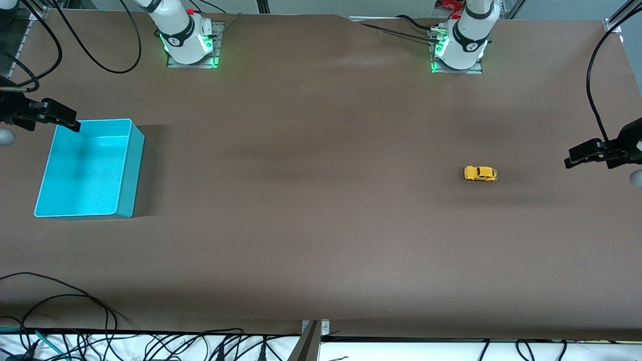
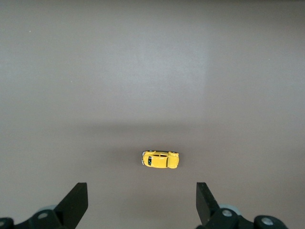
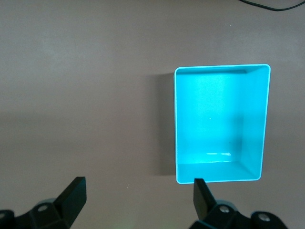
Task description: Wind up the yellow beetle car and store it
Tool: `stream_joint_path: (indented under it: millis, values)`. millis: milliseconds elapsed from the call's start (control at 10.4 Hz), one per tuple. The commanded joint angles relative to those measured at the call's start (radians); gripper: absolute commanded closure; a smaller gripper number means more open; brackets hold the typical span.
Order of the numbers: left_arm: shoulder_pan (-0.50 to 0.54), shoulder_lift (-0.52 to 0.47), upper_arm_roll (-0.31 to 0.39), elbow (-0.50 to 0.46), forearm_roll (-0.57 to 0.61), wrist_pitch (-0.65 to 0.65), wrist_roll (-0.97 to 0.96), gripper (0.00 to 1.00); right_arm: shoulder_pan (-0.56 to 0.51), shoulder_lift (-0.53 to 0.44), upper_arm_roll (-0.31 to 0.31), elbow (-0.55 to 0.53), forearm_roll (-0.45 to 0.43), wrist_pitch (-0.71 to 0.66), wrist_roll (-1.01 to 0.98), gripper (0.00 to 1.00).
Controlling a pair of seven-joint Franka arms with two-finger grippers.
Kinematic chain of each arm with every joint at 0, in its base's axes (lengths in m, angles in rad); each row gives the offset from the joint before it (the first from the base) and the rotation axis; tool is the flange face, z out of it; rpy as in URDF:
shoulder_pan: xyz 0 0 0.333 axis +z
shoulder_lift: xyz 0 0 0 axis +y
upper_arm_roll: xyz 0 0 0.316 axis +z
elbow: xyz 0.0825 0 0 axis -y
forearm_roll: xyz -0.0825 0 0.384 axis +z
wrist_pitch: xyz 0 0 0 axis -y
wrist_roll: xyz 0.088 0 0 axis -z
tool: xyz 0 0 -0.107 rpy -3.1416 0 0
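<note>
The yellow beetle car [image 1: 480, 173] stood on its wheels on the brown worktop [image 1: 311, 200] toward the left arm's end, well apart from the turquoise bin [image 1: 127, 170] at the right arm's end. The left gripper [image 1: 577, 155] hung in the air at the worktop's edge near the car, jaws wide apart and holding nothing. The right gripper [image 1: 67, 120] hung over the bin's rim, jaws likewise spread wide and empty.

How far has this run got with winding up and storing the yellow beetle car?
Nothing looks done yet. The yellow beetle car sits untouched on the table toward the left arm's end. The turquoise bin at the right arm's end holds nothing. The left hand hangs open above the table near the car; the right hand waits open by the bin. Grasping, winding and storing all remain.
</note>
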Motion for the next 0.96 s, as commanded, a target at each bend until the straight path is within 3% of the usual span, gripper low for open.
stream_joint_path:
  millis: [0, 865]
  values:
    - [0.012, -0.019, 0.001, -0.020, 0.015, -0.007, -0.023, 0.00, 0.007, -0.010, -0.003, -0.004, -0.013, 0.002, 0.016, 0.00]
    - [0.012, -0.010, 0.000, -0.025, 0.013, -0.039, -0.017, 0.00, 0.007, -0.015, 0.002, 0.014, -0.006, 0.000, 0.016, 0.00]
